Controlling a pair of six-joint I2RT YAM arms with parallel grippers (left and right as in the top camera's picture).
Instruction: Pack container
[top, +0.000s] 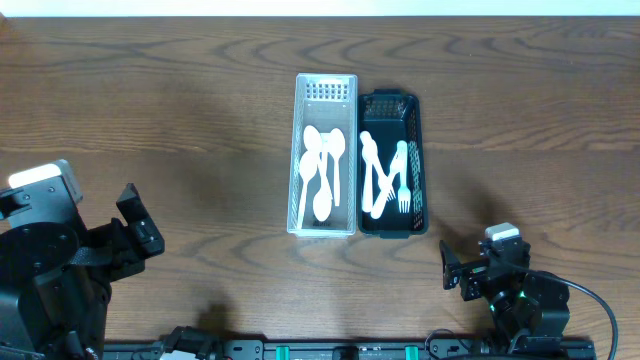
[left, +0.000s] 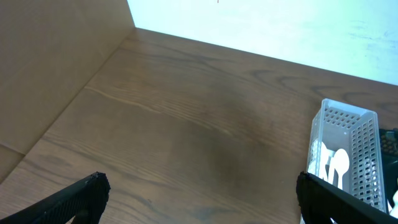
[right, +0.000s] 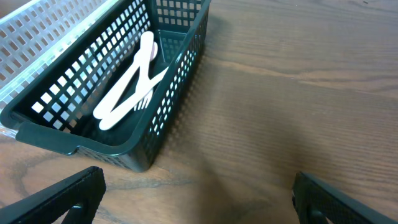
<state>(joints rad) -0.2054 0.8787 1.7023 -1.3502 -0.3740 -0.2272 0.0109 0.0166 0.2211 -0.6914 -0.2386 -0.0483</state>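
A white slotted basket (top: 325, 88) in the table's middle holds several white plastic spoons (top: 322, 170). A dark green basket (top: 388, 101) stands touching its right side and holds several white forks (top: 384, 180). The white basket also shows in the left wrist view (left: 351, 140). The green basket (right: 74, 144) and its forks (right: 127, 84) show in the right wrist view. My left gripper (left: 199, 196) is open and empty above bare table at the front left. My right gripper (right: 199, 196) is open and empty just in front of and to the right of the green basket.
The wooden table (top: 170, 110) stretches around both baskets. The left arm's wrist and gripper fill the front left corner and the right arm's the front right. A pale wall or board (left: 56, 62) stands at the table's left edge.
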